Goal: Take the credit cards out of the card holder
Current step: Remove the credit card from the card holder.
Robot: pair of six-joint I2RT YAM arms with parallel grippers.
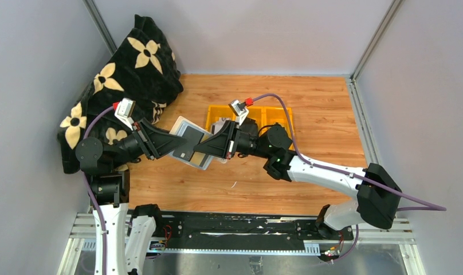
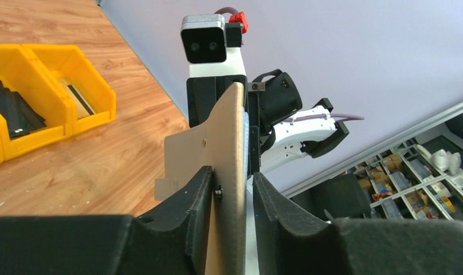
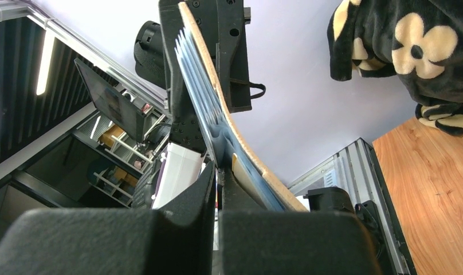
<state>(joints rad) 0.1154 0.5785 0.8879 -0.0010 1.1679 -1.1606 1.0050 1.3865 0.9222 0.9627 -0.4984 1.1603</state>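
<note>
The card holder (image 1: pixel 184 124) hangs open in the air between both grippers, beige outside, grey inside. My left gripper (image 1: pixel 175 142) is closing on its left part. In the left wrist view the beige card holder (image 2: pixel 226 132) stands edge-on between my left gripper's (image 2: pixel 232 175) fingers. My right gripper (image 1: pixel 201 148) is pinched on its right side. In the right wrist view the jaws of my right gripper (image 3: pixel 218 169) are almost together on a thin card edge at the blue-grey pockets (image 3: pixel 197 97). A cream credit card (image 3: pixel 239 171) tip shows in a pocket beside them.
Yellow bins (image 1: pixel 263 117) stand behind the grippers on the wooden table (image 1: pixel 321 114). In the left wrist view one bin (image 2: pixel 51 86) holds a card and its neighbour a dark item (image 2: pixel 14 114). A black flowered blanket (image 1: pixel 132 69) fills the back left corner.
</note>
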